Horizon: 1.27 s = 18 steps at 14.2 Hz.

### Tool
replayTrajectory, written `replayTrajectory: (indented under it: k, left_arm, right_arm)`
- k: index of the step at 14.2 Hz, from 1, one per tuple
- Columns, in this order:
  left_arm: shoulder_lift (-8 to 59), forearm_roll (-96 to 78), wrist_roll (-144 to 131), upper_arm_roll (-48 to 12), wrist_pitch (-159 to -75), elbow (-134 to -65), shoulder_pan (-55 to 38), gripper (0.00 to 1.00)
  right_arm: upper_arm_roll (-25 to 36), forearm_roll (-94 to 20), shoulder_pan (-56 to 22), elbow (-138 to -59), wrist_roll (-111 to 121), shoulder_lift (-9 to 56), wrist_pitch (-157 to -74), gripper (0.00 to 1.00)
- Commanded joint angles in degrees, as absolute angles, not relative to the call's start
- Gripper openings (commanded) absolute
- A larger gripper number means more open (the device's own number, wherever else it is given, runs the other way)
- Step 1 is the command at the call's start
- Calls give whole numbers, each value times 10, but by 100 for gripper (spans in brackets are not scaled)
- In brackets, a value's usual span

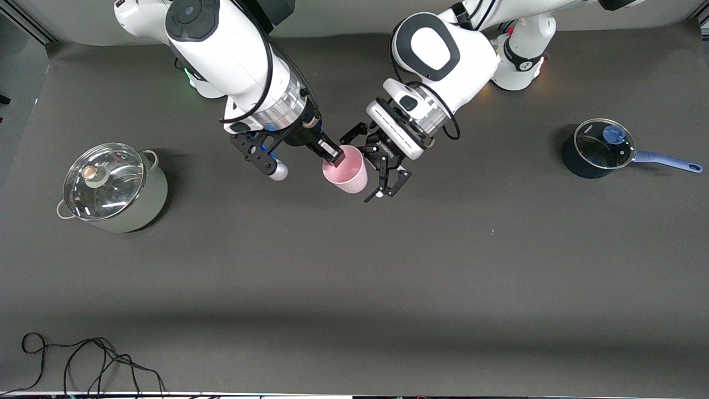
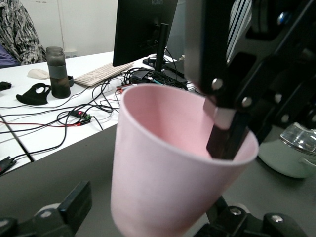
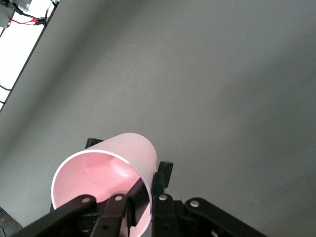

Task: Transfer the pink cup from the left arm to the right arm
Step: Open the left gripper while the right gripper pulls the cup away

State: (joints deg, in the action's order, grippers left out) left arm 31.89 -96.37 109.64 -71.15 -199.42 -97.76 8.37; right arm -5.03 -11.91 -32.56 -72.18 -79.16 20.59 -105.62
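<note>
The pink cup (image 1: 346, 169) hangs tilted above the table's middle, between the two grippers. My right gripper (image 1: 335, 157) is shut on the cup's rim, one finger inside the wall and one outside, as the right wrist view (image 3: 148, 190) shows. The cup's open mouth (image 3: 98, 182) faces that camera. My left gripper (image 1: 360, 166) is open, its black linkage fingers (image 1: 388, 185) spread on either side of the cup's lower body. In the left wrist view the cup (image 2: 163, 173) fills the space between the spread fingers (image 2: 69, 210), with a gap at one side. The right gripper (image 2: 224, 133) pinches the rim there.
A pale green pot with a glass lid (image 1: 113, 185) stands toward the right arm's end of the table. A dark blue saucepan with a glass lid and blue handle (image 1: 601, 149) stands toward the left arm's end. Black cables (image 1: 83, 363) lie at the table's near edge.
</note>
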Motion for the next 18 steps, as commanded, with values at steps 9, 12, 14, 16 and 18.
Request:
replayTrajectory:
  k: [9,12,14,16,18]
  left_arm:
    - [332,-962,1095,-636,-1985,-998,113,99]
    - [337,-961,1095,-638,-1897,-1023,175,99]
    - [336,-959,1095,-639,-1837,-1044,213,99]
    - [334,-956,1095,-641,-1779,-1066,252,99]
    - [330,-952,1094,-651,-1720,-1093,301,99]
  right_arm:
    - [-19,-110,-215,-719,-489,183,-879,0]
    - [46,-108,-210,-750,-335,166,-847,0]
    - [90,-92,-210,-772,-234,163,-848,0]
    - [119,-58,-210,-801,-144,163,-858,0]
    - [156,-56,-210,-843,-86,161,-899,0]
